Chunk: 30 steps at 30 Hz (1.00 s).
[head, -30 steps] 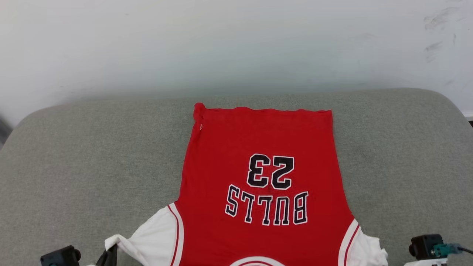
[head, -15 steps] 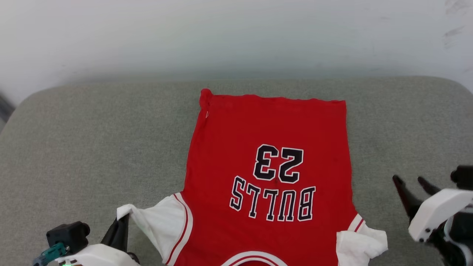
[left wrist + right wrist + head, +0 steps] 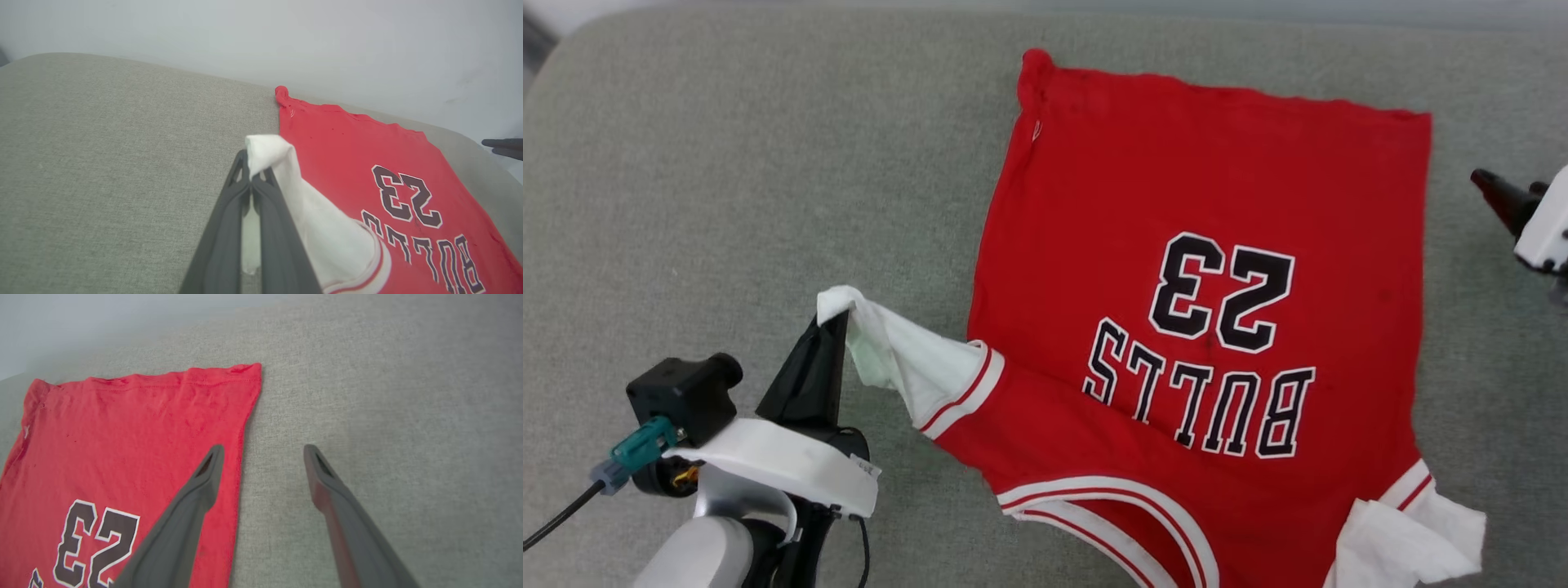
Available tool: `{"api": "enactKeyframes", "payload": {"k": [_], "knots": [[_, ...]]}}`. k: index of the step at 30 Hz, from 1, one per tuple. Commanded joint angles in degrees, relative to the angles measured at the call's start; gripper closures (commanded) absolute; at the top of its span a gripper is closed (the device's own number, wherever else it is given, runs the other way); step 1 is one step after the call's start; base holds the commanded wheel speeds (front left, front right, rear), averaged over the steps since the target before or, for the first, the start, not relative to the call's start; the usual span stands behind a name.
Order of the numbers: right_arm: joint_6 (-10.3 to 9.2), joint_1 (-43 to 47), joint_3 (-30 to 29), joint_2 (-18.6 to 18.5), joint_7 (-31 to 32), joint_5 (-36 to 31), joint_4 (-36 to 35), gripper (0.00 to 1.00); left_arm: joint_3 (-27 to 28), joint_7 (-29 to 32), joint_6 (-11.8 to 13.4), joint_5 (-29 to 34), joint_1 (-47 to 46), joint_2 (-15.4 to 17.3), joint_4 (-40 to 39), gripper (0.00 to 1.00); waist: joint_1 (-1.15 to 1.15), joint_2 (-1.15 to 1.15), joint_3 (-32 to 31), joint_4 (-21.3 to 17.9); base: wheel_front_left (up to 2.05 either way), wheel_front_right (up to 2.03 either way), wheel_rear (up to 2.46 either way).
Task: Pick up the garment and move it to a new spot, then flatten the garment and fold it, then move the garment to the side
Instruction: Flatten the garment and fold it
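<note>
The garment (image 3: 1201, 204) is a red jersey with black numerals, spread on a grey cushioned surface, its hem at the far side. My left gripper (image 3: 833, 322) is shut on the tip of its white left sleeve (image 3: 894, 359) and lifts it off the surface; the wrist view shows the pinched white fabric (image 3: 265, 153) between the closed fingers (image 3: 229, 220). The other white sleeve (image 3: 1413, 539) lies crumpled at the lower right. My right gripper (image 3: 263, 451) is open above the jersey's right edge (image 3: 245, 424), near the hem corner, holding nothing. Its dark fingers (image 3: 1499, 192) enter at the right edge.
The grey fabric surface (image 3: 727, 188) stretches wide to the left of the jersey and beyond its right edge (image 3: 388, 416). A pale wall (image 3: 286, 36) rises behind the surface's far edge.
The camera has tilted down and shifted. My right gripper has opened, let go of the right sleeve and risen to the jersey's right edge. My left gripper has lifted the left sleeve higher.
</note>
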Motion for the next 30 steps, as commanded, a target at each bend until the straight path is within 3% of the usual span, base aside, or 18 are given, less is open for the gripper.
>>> {"api": "enactKeyframes", "payload": {"k": [1, 11, 19, 20, 21, 30], "knots": [[-0.02, -2.06, -0.26, -0.29, 0.76, -0.72, 1.14, 0.00, -0.17, -0.28, -0.42, 0.46, -1.39, -0.11, -0.21, 1.00, -0.01, 0.00, 5.42, 3.24, 0.00, 0.00, 0.00], [-0.02, -17.61, -3.81, -1.32, 5.35, -7.80, 9.21, 0.00, -1.97, -0.70, -3.08, 2.27, -7.95, -0.90, -0.07, 1.00, -0.01, 0.00, 13.48, 6.33, 0.00, 0.00, 0.00], [-0.03, -18.50, -5.55, -0.36, 9.07, -11.71, 16.59, 0.00, -2.83, -1.37, -4.39, 2.31, -10.01, -1.92, 2.49, 1.00, -0.01, 0.00, 15.35, 7.60, 0.00, 0.00, 0.00], [-0.05, -17.82, -6.33, -0.35, 10.52, -12.39, 18.07, 0.33, -2.94, -1.43, -4.51, 2.21, -10.13, -2.01, 2.86, 1.00, -0.01, 0.00, 15.12, 7.69, 0.00, 0.00, 0.00], [-0.06, -17.24, -7.91, 0.25, 11.65, -14.23, 19.84, 1.00, -3.54, -1.19, -4.64, 2.60, -10.52, -1.78, 3.81, 1.00, -0.01, 0.00, 14.29, 7.86, 0.00, 0.00, 0.00], [-0.04, -18.44, -5.66, -2.01, 6.09, -15.25, 16.99, 1.00, -4.13, -0.71, -4.47, 1.38, -7.79, -2.07, 6.46, 1.00, -0.01, 0.00, 6.52, 6.35, 0.00, 0.00, 0.00]]}}
